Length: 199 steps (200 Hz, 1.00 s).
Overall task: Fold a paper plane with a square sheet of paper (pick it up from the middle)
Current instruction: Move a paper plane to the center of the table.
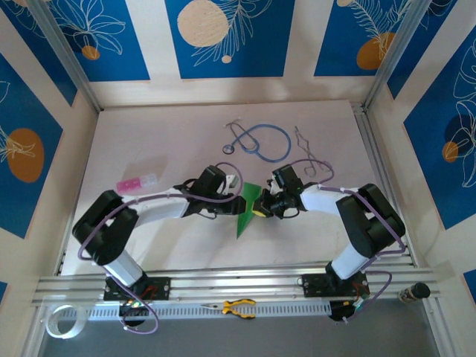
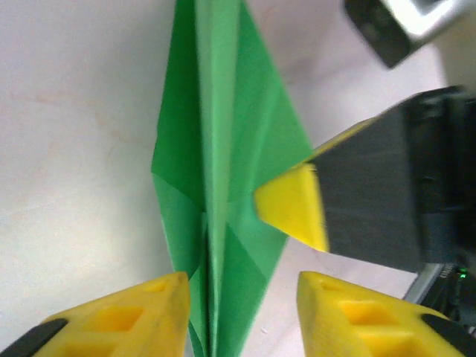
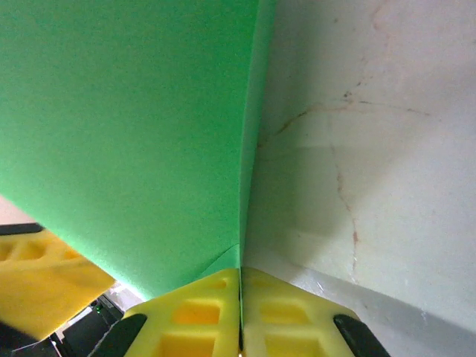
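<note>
The square sheet of paper is folded into a slim, pointed green paper plane (image 1: 246,210) with a centre crease, and it is held up on edge at mid-table. My right gripper (image 1: 262,208) is shut on its right edge. In the right wrist view the two yellow fingertips (image 3: 240,274) meet on the green paper (image 3: 134,134). My left gripper (image 2: 242,290) is open, one finger on each side of the plane (image 2: 223,126), and the left finger (image 2: 149,312) lies close against the paper. A yellow fingertip of the right gripper (image 2: 294,204) presses the plane's right flap.
A blue stethoscope (image 1: 260,140) and a thin metal tool (image 1: 309,152) lie at the back of the table. A small pink and white piece (image 1: 136,182) sits at the left. Yellow-handled pliers (image 1: 238,306) rest on the front rail (image 1: 223,282).
</note>
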Available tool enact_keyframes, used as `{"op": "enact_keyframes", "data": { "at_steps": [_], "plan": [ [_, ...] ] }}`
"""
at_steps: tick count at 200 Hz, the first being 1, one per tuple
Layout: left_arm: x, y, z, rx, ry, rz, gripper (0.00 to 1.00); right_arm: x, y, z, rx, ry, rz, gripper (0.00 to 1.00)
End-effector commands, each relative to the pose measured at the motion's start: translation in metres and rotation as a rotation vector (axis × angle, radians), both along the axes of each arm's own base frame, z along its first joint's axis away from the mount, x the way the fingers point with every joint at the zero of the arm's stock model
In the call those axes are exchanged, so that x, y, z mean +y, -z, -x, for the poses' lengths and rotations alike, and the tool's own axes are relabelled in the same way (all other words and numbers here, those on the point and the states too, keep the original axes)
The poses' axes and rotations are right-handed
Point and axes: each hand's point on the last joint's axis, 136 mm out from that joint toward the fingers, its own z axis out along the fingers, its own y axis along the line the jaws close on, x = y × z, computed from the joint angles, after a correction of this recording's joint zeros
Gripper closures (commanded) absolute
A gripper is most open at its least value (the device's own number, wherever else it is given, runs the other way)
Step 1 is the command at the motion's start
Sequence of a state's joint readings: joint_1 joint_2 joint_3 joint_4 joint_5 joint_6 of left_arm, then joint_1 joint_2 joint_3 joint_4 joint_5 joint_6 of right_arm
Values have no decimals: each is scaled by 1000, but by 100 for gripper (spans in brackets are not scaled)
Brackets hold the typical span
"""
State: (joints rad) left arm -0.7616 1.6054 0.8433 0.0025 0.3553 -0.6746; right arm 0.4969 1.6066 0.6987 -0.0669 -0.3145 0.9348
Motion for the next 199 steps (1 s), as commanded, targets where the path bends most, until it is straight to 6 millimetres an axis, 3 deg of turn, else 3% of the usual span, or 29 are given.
{"op": "enact_keyframes", "data": {
  "at_steps": [1,42,93,156,199],
  "plan": [
    [-4,-13,-7,-71,-5,36,54,3,-8,1,2,-5,-26,92],
    [-11,-4,-8,-40,24,30,53,5,-11,0,-3,-11,-30,92],
    [-2,5,-9,-34,-4,-32,48,7,-9,0,-2,-10,-25,92],
    [-3,14,0,22,7,-14,51,11,-8,0,-4,-12,-29,93],
    [7,20,-1,20,-26,-67,51,11,-9,-1,-7,-12,-29,94]
  ]
}}
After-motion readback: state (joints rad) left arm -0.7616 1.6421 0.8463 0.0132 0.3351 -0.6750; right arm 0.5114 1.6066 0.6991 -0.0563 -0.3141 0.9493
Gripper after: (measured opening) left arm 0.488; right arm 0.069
